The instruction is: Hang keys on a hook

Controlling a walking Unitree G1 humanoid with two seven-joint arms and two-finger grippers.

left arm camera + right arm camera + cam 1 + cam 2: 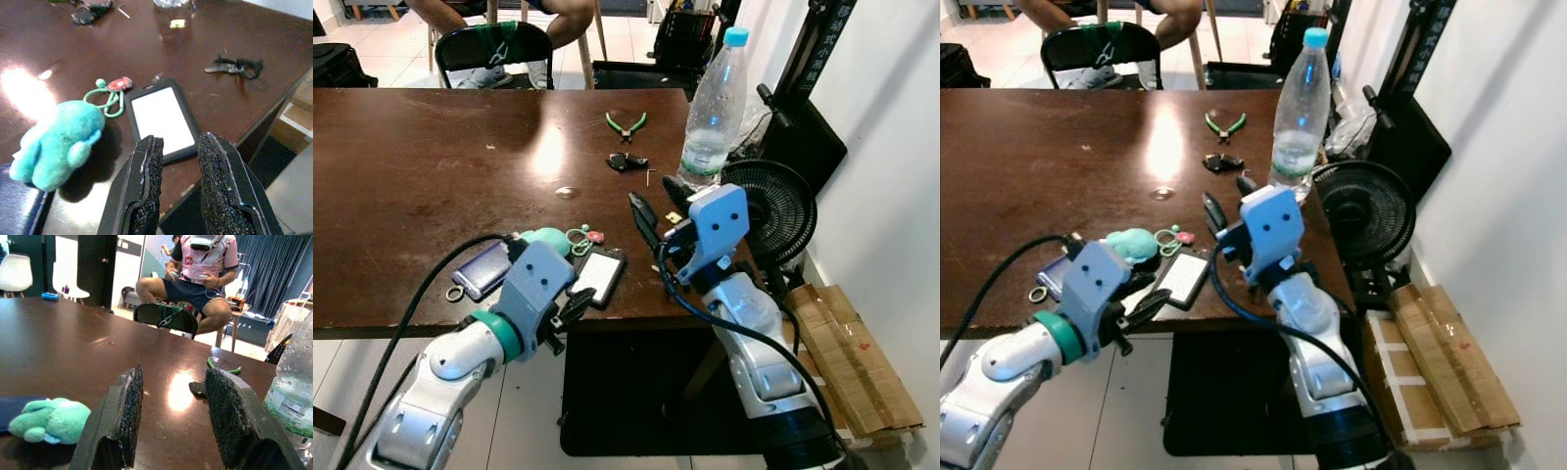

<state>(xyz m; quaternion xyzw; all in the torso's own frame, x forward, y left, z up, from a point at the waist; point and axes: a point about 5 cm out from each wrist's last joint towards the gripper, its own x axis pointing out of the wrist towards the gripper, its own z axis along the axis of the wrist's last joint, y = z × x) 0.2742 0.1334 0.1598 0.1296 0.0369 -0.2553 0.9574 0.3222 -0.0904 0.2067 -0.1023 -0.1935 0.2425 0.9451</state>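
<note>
Dark brown wood makes up the desk (431, 176), and a person sits on a chair behind it. Both arms are low at the near edge, likely getting ready to pick something up. The left gripper (176, 161) has its fingers a little apart and holds nothing; it points at a black card holder and a teal plush toy (56, 142) on a green ring. The right gripper (173, 416) has wide, empty fingers. Dark keys (237, 67) lie near the desk's right edge, close to the right arm (no hook can be seen). A water bottle (715, 108) stands beside a small black fan (778, 211).
</note>
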